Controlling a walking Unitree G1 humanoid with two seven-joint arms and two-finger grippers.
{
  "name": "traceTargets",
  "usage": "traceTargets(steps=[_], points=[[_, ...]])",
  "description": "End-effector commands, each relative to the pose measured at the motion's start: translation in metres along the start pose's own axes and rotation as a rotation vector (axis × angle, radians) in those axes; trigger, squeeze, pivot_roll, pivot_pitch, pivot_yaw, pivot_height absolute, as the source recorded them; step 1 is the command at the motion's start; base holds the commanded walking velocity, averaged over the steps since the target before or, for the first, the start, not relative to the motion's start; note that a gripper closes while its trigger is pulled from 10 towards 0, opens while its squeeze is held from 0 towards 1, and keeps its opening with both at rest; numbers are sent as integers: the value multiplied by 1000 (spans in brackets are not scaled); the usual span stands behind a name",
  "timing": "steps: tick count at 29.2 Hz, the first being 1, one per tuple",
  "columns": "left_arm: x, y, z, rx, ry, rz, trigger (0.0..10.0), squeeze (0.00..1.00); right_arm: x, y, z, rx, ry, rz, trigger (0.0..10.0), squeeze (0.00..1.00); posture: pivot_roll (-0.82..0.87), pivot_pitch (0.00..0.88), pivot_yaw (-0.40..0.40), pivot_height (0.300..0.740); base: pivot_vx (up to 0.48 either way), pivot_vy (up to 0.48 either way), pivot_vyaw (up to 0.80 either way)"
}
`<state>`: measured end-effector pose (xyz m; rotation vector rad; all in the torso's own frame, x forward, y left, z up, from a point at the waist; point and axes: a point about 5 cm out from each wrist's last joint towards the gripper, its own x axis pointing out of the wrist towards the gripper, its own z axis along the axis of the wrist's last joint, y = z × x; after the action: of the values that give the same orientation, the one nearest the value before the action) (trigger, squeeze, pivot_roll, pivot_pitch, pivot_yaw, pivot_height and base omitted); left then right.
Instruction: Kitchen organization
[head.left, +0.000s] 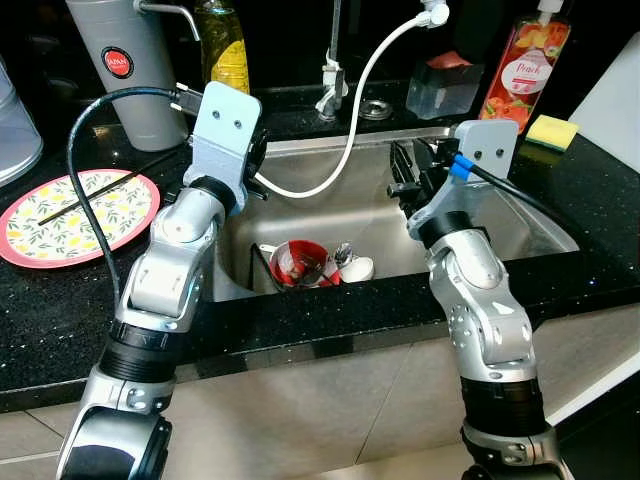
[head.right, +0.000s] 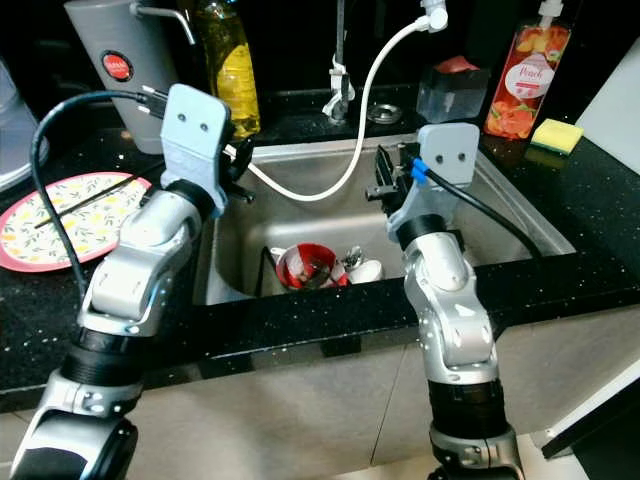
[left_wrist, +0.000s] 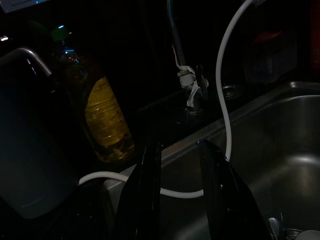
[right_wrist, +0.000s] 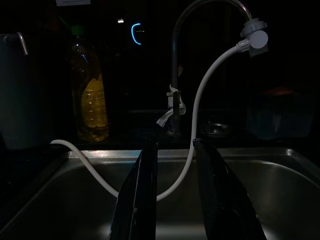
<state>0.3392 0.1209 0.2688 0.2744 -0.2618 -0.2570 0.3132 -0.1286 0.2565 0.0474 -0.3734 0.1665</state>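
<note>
A steel sink (head.left: 520, 235) is set in the black counter. At its bottom lie a red bowl (head.left: 298, 262), a white cup (head.left: 357, 268) and a spoon (head.left: 342, 255). My left gripper (left_wrist: 178, 147) hovers over the sink's left rim, open, with nothing between its fingers. Over the right half of the basin my right gripper (right_wrist: 175, 145) is held high, also open and empty, pointing toward the faucet (right_wrist: 175, 75). A white hose (head.left: 350, 130) droops from the faucet tip across the basin's back.
A lemon-patterned plate (head.left: 75, 215) with chopsticks lies on the counter at left. Behind it stand a grey jug (head.left: 125, 60) and an oil bottle (head.left: 222, 45). A clear container (head.left: 445, 85), a peach soap bottle (head.left: 522, 65) and a yellow sponge (head.left: 552, 130) sit at the back right.
</note>
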Motion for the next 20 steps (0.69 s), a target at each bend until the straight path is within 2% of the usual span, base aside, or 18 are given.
traceTargets(steps=[1, 20], points=[[2, 1, 1, 13, -3, -1, 10000, 0, 2, 0, 0, 0, -2, 2, 10000, 0, 53, 0, 10, 740, 0, 0, 0], [3, -1, 1, 10, -6, -3, 10000, 0, 2, 0, 0, -3, -3, 4, 10000, 0, 46, 0, 12, 740, 0, 0, 0]])
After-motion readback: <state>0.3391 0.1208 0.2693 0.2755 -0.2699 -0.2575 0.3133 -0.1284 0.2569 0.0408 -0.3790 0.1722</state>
